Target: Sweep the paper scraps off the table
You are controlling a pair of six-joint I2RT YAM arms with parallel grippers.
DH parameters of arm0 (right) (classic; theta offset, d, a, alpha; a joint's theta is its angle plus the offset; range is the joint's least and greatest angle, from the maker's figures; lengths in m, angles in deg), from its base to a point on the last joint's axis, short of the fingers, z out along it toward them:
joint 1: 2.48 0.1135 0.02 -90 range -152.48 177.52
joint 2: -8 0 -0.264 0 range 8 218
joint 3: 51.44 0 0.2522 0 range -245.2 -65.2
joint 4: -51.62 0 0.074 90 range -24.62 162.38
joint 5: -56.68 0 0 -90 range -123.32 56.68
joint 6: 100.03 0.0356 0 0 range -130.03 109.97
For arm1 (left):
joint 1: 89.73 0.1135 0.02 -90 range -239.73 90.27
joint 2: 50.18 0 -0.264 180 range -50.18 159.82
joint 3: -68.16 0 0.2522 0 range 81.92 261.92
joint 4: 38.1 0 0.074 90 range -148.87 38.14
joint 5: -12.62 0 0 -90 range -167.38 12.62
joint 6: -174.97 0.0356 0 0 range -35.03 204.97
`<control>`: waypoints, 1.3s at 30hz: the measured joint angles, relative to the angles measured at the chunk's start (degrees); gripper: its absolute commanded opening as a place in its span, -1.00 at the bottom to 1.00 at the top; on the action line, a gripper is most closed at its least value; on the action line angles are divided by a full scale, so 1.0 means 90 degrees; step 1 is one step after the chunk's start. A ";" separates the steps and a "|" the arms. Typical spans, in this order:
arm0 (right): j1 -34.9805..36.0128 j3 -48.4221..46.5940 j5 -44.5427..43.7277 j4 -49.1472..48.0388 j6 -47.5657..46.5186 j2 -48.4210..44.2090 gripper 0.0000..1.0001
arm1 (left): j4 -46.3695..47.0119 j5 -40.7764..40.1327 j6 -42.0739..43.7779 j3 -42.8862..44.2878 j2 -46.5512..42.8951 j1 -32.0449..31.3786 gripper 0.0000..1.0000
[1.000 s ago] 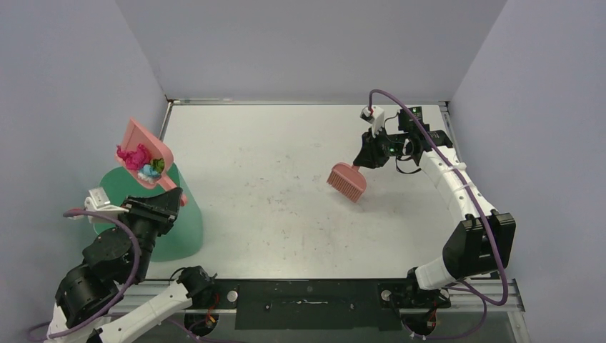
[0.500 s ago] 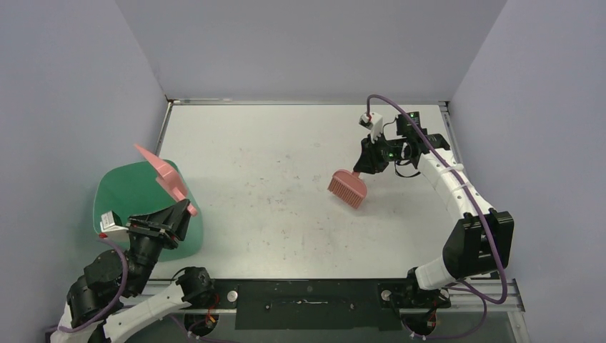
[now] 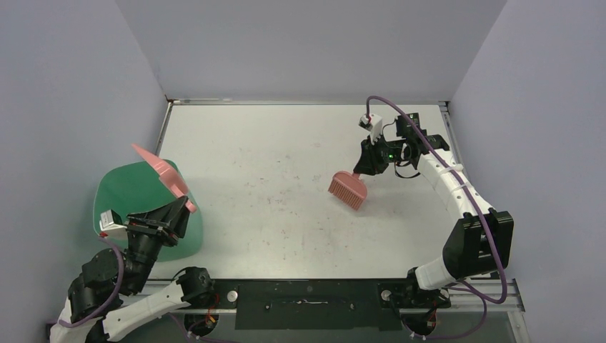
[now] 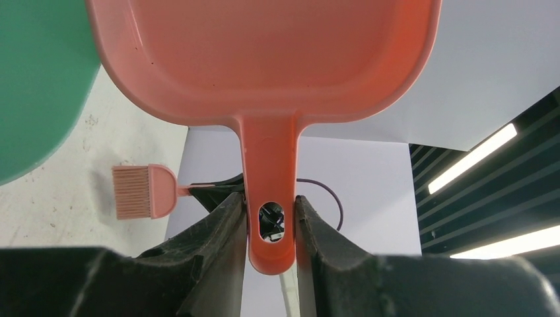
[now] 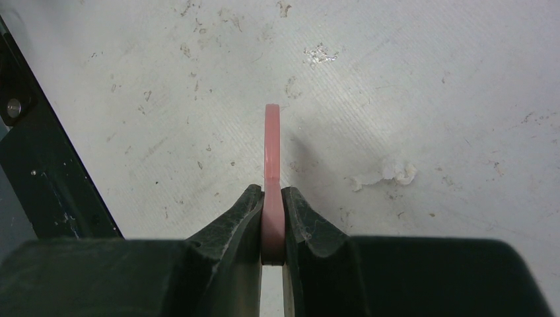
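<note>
Though apart, one dustpan (image 3: 163,174), one brush (image 3: 347,189) (one table (image 3: 271,136))

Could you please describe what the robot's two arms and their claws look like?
The left arm and right arm have white tubular links between chunky black joints, with a purple cable looped along each. A small white camera block sits at each wrist. The left claw and right claw each have two thick matte-black fingers that taper at the tips.
</note>
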 measured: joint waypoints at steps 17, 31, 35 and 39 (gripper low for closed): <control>-0.0296 -0.0002 0.0019 0.0010 0.0066 -0.0206 -0.89 | 0.0867 -0.0182 0.2460 0.1654 0.1800 -0.0044 -1.00; -0.3381 -0.1248 0.0619 0.0702 -0.0126 -0.0039 -0.89 | 0.0789 0.1547 0.6215 0.3483 0.5714 -0.0066 -1.00; -0.4065 -0.1338 0.0376 0.0678 -0.0124 -0.0002 -0.89 | 0.0440 0.2135 0.6785 0.3480 0.6557 -0.0066 -1.00; -0.4498 -0.1341 -0.0138 0.0532 -0.0143 0.0041 -0.89 | 0.0005 0.2667 0.7257 0.3478 0.7278 -0.0066 -1.00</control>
